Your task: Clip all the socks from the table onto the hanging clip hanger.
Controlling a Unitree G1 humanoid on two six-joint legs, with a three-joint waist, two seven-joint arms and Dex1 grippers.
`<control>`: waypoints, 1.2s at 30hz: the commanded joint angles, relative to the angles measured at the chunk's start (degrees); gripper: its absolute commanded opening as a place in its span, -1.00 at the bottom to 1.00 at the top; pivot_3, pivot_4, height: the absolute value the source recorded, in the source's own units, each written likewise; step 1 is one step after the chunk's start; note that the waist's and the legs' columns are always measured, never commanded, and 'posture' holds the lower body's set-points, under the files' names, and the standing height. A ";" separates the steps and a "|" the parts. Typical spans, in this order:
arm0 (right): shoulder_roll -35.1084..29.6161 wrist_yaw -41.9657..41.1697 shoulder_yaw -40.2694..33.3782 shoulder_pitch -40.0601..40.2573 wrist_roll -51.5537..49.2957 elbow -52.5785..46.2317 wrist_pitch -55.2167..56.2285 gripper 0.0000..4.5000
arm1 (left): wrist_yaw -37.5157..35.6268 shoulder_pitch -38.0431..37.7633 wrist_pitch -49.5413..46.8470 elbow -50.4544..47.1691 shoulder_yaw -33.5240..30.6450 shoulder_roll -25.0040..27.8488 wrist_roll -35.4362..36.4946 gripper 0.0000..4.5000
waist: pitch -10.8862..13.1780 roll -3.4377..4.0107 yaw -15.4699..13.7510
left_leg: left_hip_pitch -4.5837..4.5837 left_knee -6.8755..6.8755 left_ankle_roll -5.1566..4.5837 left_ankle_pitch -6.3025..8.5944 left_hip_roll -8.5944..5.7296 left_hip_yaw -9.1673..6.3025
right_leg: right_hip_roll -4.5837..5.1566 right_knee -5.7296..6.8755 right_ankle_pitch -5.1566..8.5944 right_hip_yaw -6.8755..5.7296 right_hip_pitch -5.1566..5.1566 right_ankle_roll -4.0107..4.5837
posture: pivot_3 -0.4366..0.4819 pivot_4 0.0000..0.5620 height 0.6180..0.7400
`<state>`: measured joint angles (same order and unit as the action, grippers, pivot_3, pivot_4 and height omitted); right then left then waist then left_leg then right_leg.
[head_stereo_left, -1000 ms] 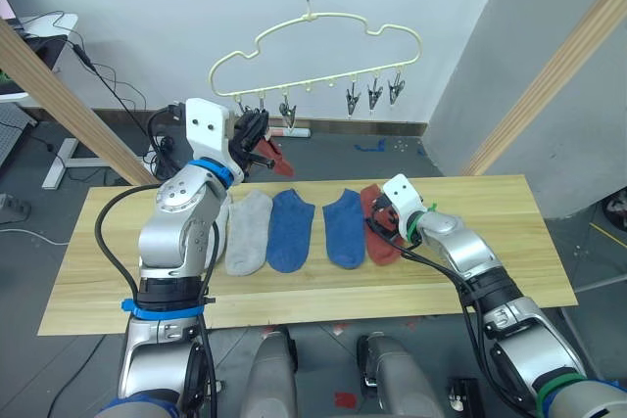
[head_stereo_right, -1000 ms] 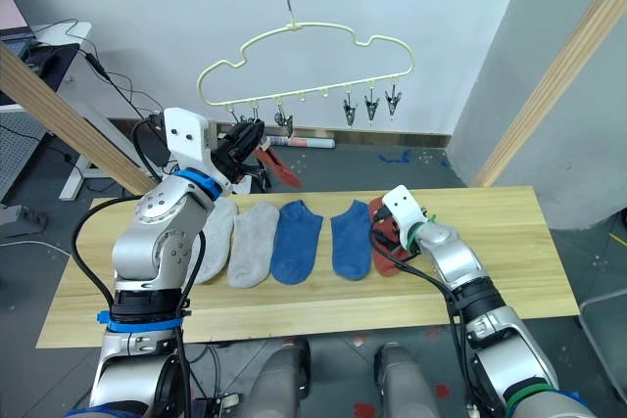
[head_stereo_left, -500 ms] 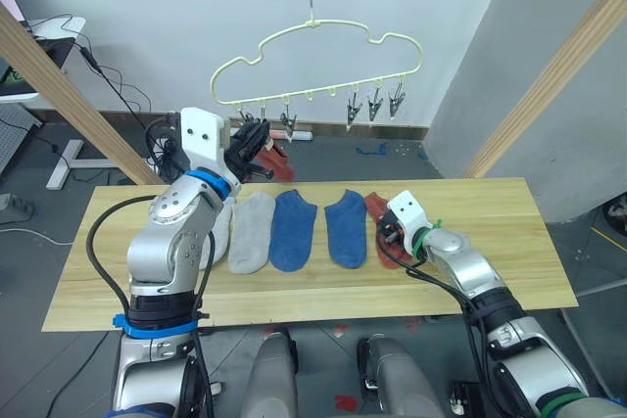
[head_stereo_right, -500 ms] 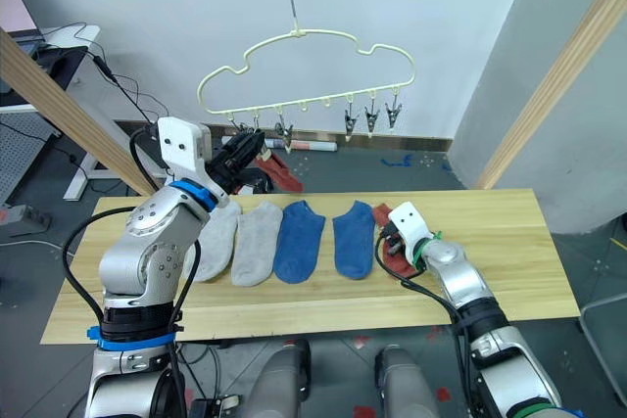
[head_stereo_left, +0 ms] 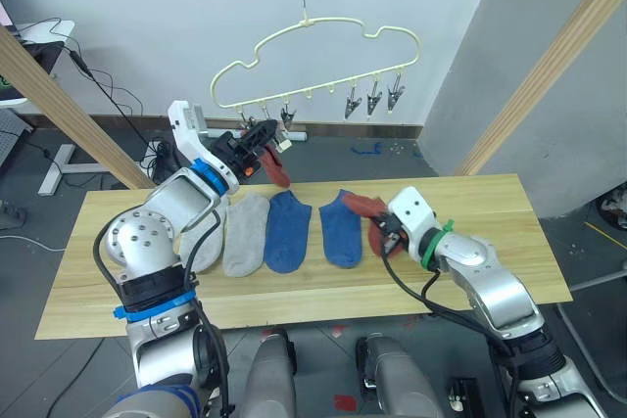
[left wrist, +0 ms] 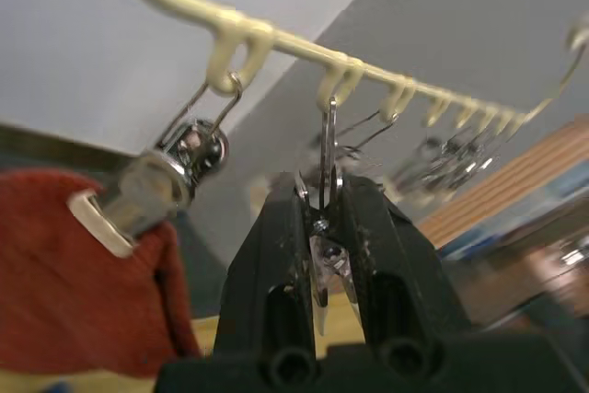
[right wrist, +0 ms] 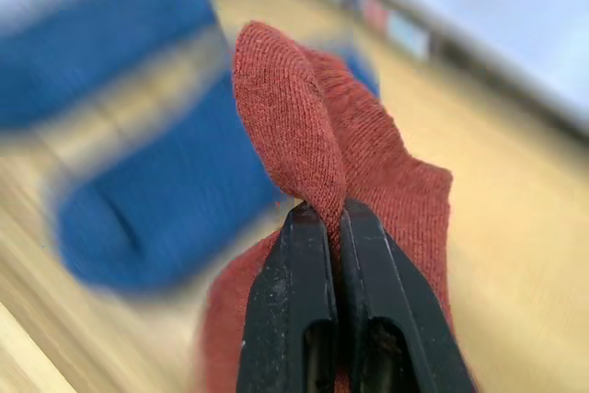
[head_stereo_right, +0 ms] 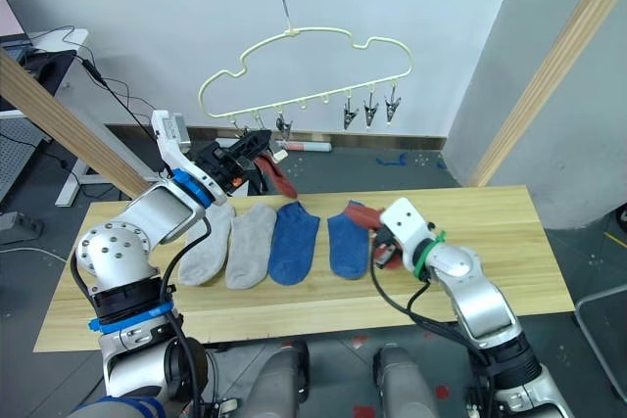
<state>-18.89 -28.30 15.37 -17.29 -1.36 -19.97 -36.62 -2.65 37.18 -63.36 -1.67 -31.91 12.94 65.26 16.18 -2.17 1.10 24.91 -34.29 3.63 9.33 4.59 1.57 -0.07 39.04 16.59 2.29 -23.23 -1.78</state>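
Pinching a fold of the rust red sock, the right pincer has its two black fingers closed tight on the fabric, the rest of the sock trailing down to the counter just beside the nearer blue sock. Up and to the robot's left, the left pincer is closed on one grey clip under the pale yellow clip hanger, squeezing it between its fingers. Another rust red sock already hangs from the neighbouring clip.

The move ahead turns on this: the squeezed clip lies up and across from the right pincer, toward the robot's left and well above the counter. The held sock would have to rise and travel that way, its pinched fold leading upward into the clip. The right arm carries the sock; the left is the one at the hanger.

On the counter lie two light grey socks, partly behind the left arm, and two blue ones, side by side with their long axes running away from the robot.

The left wrist view shows the clip sitting squarely between the fingers, which the head views leave too small to judge. The right wrist view shows how little fabric is caught, a narrow ridge only, so I would guess it could slip.
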 commanded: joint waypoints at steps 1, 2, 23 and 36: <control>2.87 2.30 2.54 -2.12 0.53 -5.97 -2.84 -0.99 | 6.93 0.61 -2.97 1.42 -2.75 -0.47 8.95 -0.90 | 0.00 0.00 0.01 | 0.01 0.00 0.00 0.00 -0.02 0.00 | 0.01 0.00 0.00 0.00 0.00 0.00 | 0.04 -0.06 1.00; 3.74 2.96 3.17 -2.99 1.04 -6.32 -3.22 -0.99 | 8.66 0.71 -2.97 1.68 -2.94 -0.62 10.92 -0.90 | 0.00 0.00 -0.05 | 0.01 0.00 0.01 -0.01 -0.02 0.01 | 0.02 0.00 0.00 0.01 0.00 0.00 | 0.04 -0.06 1.00; 5.90 4.43 2.05 -10.06 1.37 -8.66 -5.02 -0.99 | 17.76 -1.59 4.76 1.54 2.81 2.10 23.40 -0.90 | 0.01 -0.01 -0.66 | 0.02 -0.02 0.06 -0.03 -0.05 0.05 | 0.08 -0.03 -0.02 0.00 0.00 0.01 | 0.01 -0.02 1.00; 8.33 5.23 2.76 -12.91 1.70 -7.71 -5.24 -0.99 | 15.93 -2.09 6.72 3.35 5.66 3.96 25.13 -0.90 | 0.01 -0.01 -0.65 | 0.03 -0.02 0.05 -0.02 -0.05 0.06 | 0.08 -0.04 -0.02 0.01 0.00 0.01 | 0.00 -0.03 1.00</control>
<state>-10.96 -23.52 18.10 -28.92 0.87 -25.61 -42.49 13.58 35.65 -56.87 1.94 -26.72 16.33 89.70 16.19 -2.19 0.45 24.93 -34.30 3.68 9.31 4.54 1.64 0.01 38.99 16.57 2.31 -23.24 -1.77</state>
